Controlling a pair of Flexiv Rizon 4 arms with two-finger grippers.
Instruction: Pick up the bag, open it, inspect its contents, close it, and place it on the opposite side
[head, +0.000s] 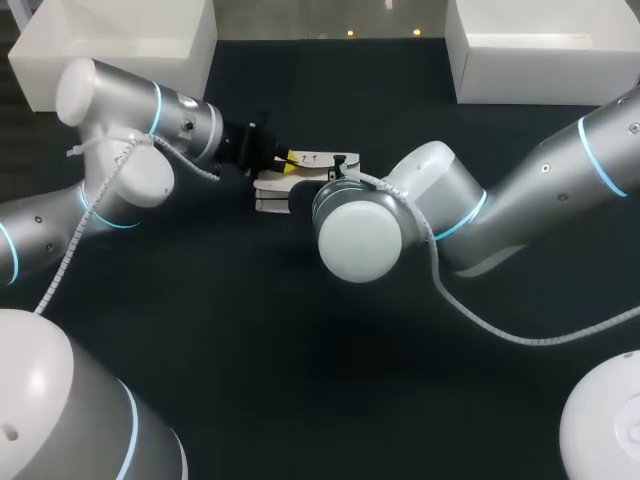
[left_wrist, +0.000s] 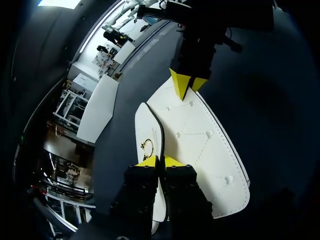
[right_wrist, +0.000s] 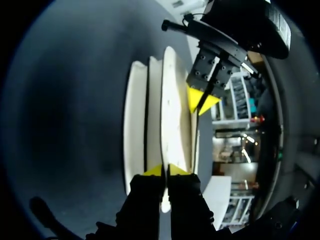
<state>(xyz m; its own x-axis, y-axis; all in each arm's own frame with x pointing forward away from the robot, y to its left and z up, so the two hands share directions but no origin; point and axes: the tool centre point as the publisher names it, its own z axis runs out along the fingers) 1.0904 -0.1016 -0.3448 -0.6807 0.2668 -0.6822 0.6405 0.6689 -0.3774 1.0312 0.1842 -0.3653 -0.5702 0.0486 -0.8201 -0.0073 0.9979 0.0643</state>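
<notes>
White bag (left_wrist: 200, 145), clamped at opposite ends by left gripper (left_wrist: 160, 161) and right gripper (right_wrist: 166, 171), looks ready for opening; next move calls for easing its panels apart

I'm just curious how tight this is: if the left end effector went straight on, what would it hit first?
The white bag, which the left end effector is pinching; beyond it, probably the right end effector.

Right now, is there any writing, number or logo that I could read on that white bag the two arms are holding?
No text here can be read.
The white bag has a small gold mark on its narrower panel, too small to make out as letters or a sign.
</notes>
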